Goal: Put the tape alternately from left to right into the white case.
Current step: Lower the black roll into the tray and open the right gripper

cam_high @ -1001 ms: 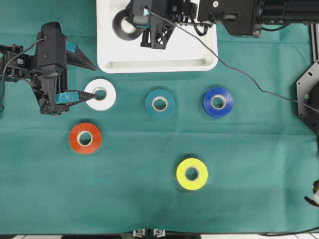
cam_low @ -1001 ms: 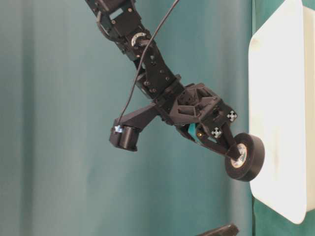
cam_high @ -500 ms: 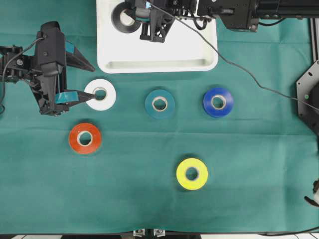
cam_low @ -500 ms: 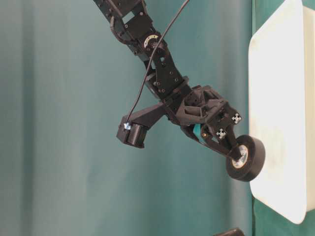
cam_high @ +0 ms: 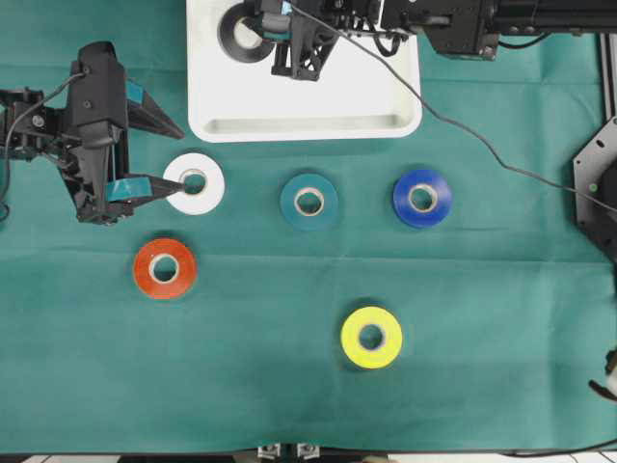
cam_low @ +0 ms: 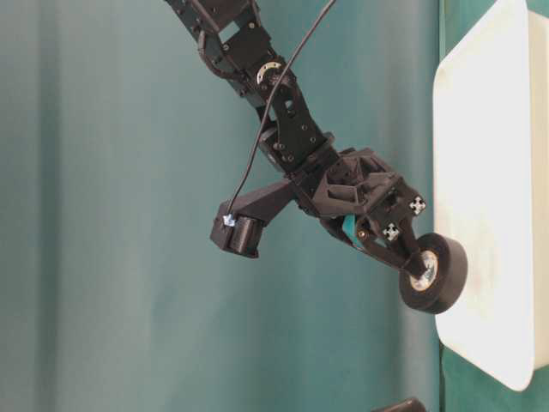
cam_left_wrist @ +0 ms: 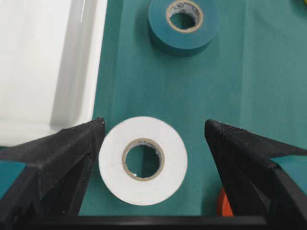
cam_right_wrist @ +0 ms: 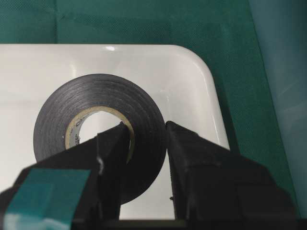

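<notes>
My right gripper (cam_high: 262, 36) is shut on the black tape (cam_high: 231, 37), one finger through its core and one outside (cam_right_wrist: 147, 129). It holds the roll face up, somewhat tilted, over the far left corner of the white case (cam_high: 308, 123). My left gripper (cam_high: 181, 157) stands open low over the cloth. The white tape (cam_left_wrist: 172, 158) lies flat between its fingers, close to the left one and apart from the right. On the cloth lie the white tape (cam_high: 208, 189), teal tape (cam_high: 326, 203), blue tape (cam_high: 440, 199), orange-red tape (cam_high: 181, 270) and yellow tape (cam_high: 391, 340).
The green cloth (cam_high: 501, 318) covers the table. The right arm's cable (cam_high: 463, 135) runs across the case's right rim and over the cloth. A black bracket (cam_high: 598, 183) sits at the right edge. The case's near corner (cam_left_wrist: 48, 72) lies just right of my left gripper.
My right gripper has carried the black tape a little further toward the case's far left corner. The left gripper and the rolls on the cloth have not moved.
</notes>
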You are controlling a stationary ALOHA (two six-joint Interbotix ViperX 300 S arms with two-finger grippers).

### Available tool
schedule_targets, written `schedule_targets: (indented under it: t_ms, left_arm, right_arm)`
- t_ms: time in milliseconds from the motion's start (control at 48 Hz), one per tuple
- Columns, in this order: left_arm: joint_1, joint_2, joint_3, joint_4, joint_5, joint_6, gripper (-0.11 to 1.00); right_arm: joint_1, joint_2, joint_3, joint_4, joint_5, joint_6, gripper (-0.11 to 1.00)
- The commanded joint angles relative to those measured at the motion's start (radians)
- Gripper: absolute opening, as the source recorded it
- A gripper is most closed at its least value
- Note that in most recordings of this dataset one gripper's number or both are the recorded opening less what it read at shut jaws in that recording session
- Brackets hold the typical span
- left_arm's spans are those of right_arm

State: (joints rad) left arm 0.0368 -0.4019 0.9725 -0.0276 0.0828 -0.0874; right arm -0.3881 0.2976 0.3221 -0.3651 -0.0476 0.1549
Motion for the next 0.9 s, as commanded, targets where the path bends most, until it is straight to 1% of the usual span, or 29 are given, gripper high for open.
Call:
schedule_targets:
  t_ms: [0, 42, 188, 229, 250, 271, 354, 876]
  left_arm:
    - [-0.002, -0.006, 0.006, -0.002, -0.008, 0.0, 0.66]
    - [0.0, -0.006, 0.006, -0.002, -0.008, 0.0, 0.66]
    - [-0.002, -0.006, 0.005, -0.002, -0.009, 0.0, 0.66]
    - [-0.002, -0.006, 0.006, -0.002, -0.009, 0.0, 0.66]
    - [-0.002, -0.006, 0.006, -0.002, -0.009, 0.0, 0.66]
    - [-0.002, -0.006, 0.005, -0.002, -0.009, 0.0, 0.66]
    - [-0.002, -0.006, 0.006, -0.002, -0.009, 0.0, 0.66]
    - [0.0, -0.006, 0.006, -0.002, -0.009, 0.0, 0.66]
  right_arm:
    - [-0.002, -0.02, -0.026, 0.0, -0.009, 0.003, 0.24]
    - [-0.002, -0.02, -0.025, 0.0, -0.011, 0.003, 0.28]
    - [-0.002, -0.02, -0.025, 0.0, -0.009, 0.003, 0.72]
    - [-0.002, -0.02, -0.025, 0.0, -0.011, 0.003, 0.83]
    - [-0.002, -0.02, -0.025, 0.0, -0.012, 0.003, 0.86]
    - [0.0, -0.02, -0.025, 0.0, -0.012, 0.003, 0.87]
    - [-0.002, -0.02, -0.025, 0.0, -0.011, 0.003, 0.83]
    - [-0.002, -0.02, -0.02, 0.0, -0.006, 0.008, 0.84]
